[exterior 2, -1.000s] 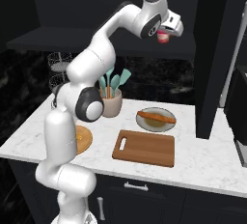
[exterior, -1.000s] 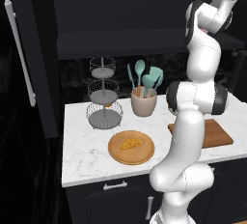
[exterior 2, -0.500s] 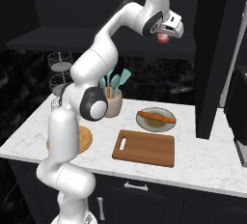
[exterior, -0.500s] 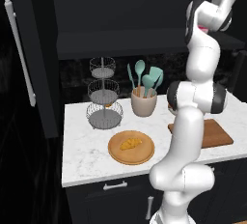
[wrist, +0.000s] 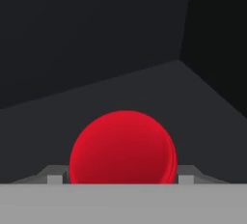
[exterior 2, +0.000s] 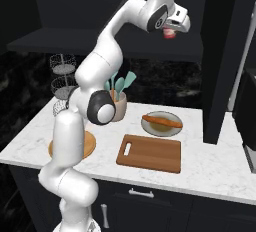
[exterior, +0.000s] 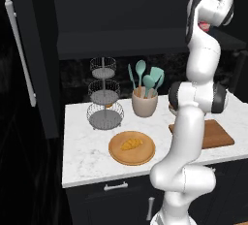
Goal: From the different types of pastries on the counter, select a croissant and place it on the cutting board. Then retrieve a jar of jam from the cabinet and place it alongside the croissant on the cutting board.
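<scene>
Up high by the dark cabinet, the two-finger gripper [exterior 2: 171,32] pinches the tiny red-topped jar of jam [exterior 2: 170,32], its glass body mostly hidden between the fingers. On the white marble counter [exterior 2: 215,168], the reddish-brown cutting board [exterior 2: 150,153] lies bare; at its 9 o'clock, half behind the arm, the small golden croissant [exterior: 131,144] sits on a round wooden plate [exterior: 131,148].

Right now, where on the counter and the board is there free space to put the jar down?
The cutting board is wholly bare. White counter lies open to the board's right and along its front edge. It is crowded behind: the plate with the long pastry and the utensil cup. The round plate holds the croissant. The gripper grips the jar of jam.
</scene>
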